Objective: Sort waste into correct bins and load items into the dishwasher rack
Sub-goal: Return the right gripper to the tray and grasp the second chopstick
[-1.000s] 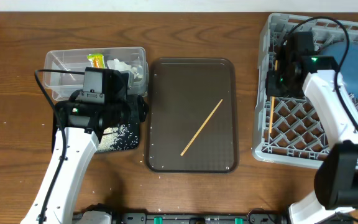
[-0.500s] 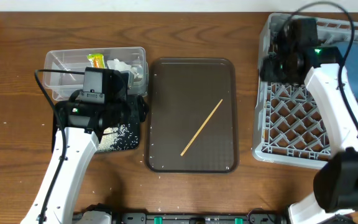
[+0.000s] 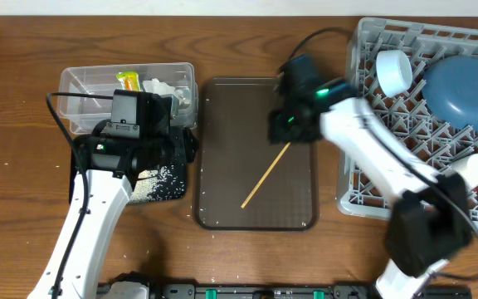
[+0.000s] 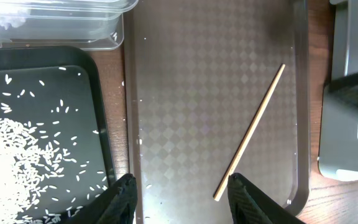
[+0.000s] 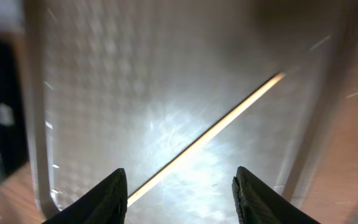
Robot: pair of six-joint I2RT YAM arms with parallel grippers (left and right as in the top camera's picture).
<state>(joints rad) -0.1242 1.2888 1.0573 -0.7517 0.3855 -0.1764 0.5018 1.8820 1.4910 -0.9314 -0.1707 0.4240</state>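
Observation:
One wooden chopstick (image 3: 268, 170) lies slanted on the brown serving tray (image 3: 222, 108); it also shows in the left wrist view (image 4: 250, 134) and the right wrist view (image 5: 216, 127). My right gripper (image 3: 287, 133) hangs open and empty over its upper end (image 5: 185, 199). My left gripper (image 3: 185, 148) is open and empty (image 4: 182, 199), low over the tray's left edge. The black tray (image 3: 181, 193) holds rice grains (image 4: 17, 168). The clear tub (image 3: 81, 83) holds the snack wrapper (image 3: 129, 80) and tissue (image 3: 168, 90). The grey rack (image 3: 372, 178) holds the blue bowl (image 3: 463, 87) and three white cups (image 3: 392, 71) (image 3: 475, 170). No second chopstick shows.
The brown tray sits between the two bins on the left and the rack on the right. Cables run from both arms over the table. Bare wooden table (image 3: 23, 191) lies at the far left and along the front edge.
My right arm has swung left, from over the rack to over the brown tray's upper right. The bowl and cups in the rack have come into sight. My left arm has not moved.

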